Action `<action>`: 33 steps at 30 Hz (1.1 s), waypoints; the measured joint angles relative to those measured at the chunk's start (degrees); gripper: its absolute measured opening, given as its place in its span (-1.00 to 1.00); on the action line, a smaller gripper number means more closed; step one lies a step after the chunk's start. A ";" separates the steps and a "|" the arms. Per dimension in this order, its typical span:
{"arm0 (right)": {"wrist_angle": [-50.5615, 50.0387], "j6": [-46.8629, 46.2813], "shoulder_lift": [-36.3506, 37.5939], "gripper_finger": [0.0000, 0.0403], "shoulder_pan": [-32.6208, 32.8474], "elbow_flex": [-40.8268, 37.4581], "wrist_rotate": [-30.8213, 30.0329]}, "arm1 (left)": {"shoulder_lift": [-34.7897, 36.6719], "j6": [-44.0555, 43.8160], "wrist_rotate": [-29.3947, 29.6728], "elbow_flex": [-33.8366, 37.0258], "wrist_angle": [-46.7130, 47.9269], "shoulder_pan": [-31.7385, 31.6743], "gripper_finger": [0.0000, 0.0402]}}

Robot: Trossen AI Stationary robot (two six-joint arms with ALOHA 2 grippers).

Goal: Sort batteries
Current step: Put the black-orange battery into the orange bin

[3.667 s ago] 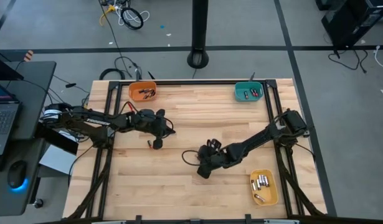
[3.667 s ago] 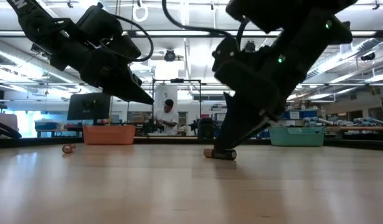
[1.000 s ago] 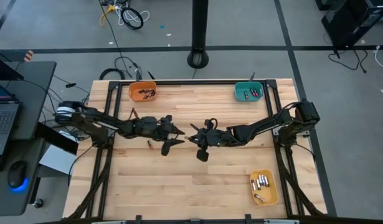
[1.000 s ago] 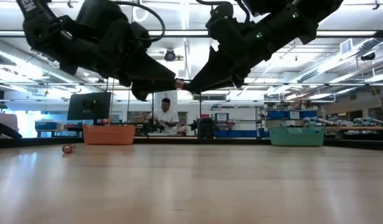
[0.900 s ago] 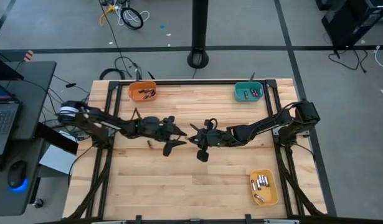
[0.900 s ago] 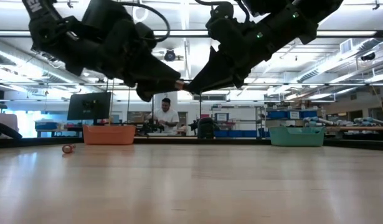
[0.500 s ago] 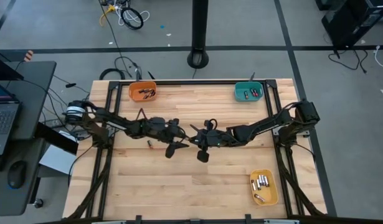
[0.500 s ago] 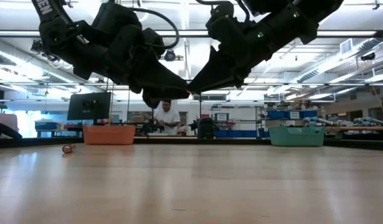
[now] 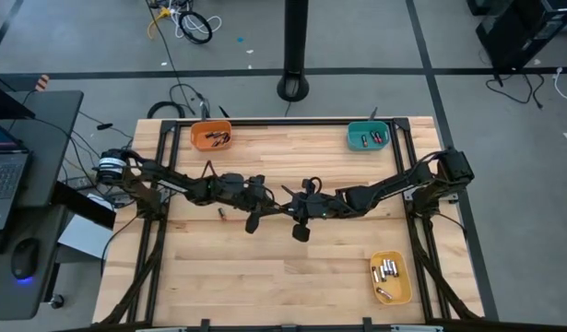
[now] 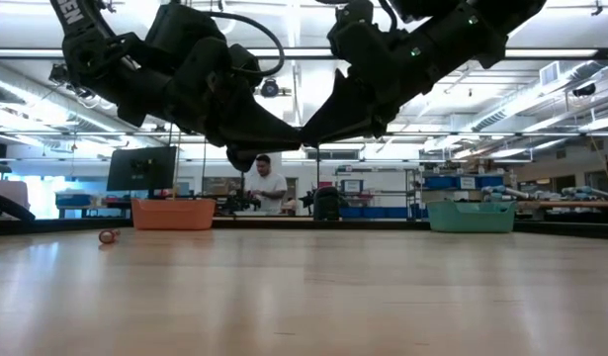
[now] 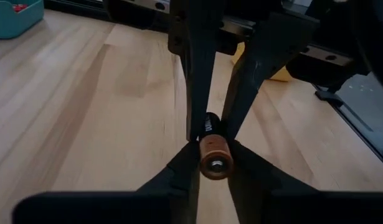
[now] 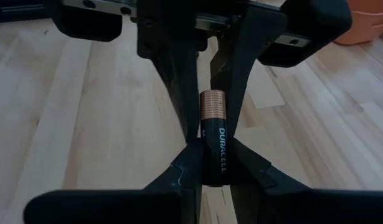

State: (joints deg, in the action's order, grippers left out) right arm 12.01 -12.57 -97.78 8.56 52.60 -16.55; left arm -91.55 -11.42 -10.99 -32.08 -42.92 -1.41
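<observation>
Black-and-copper battery (image 12: 214,138) clamped at opposite ends by both grippers' jaws.

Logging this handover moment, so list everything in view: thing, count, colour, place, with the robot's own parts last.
Battery in handover: one, black with copper end, in the air over mid-table, between both grippers.
Loose battery: one, small and dark, on the wood left of centre.
Orange bin: one, far left of the table, batteries inside.
Teal bin: one, far right of the table, batteries inside.
Yellow bin: one, near right corner, silvery batteries inside.
Table: one, light wood, black frame.
Person: one, white top, room behind.
Left gripper: closed on the battery's copper end.
Right gripper: closed on its black body.
</observation>
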 joint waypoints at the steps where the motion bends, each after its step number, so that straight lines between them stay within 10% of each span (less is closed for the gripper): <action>1: -0.01 0.08 0.01 -0.70 0.00 0.00 0.05 | 0.00 0.00 -0.06 0.00 0.00 0.00 -0.63; 33: -0.55 -0.09 0.07 -0.70 -0.07 0.02 -0.35 | 0.00 -5.08 -1.76 0.02 -2.09 0.04 -0.14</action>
State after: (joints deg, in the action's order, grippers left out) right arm 11.46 -12.67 -97.71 8.49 52.62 -16.90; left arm -91.55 -16.50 -12.74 -32.05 -45.01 -1.37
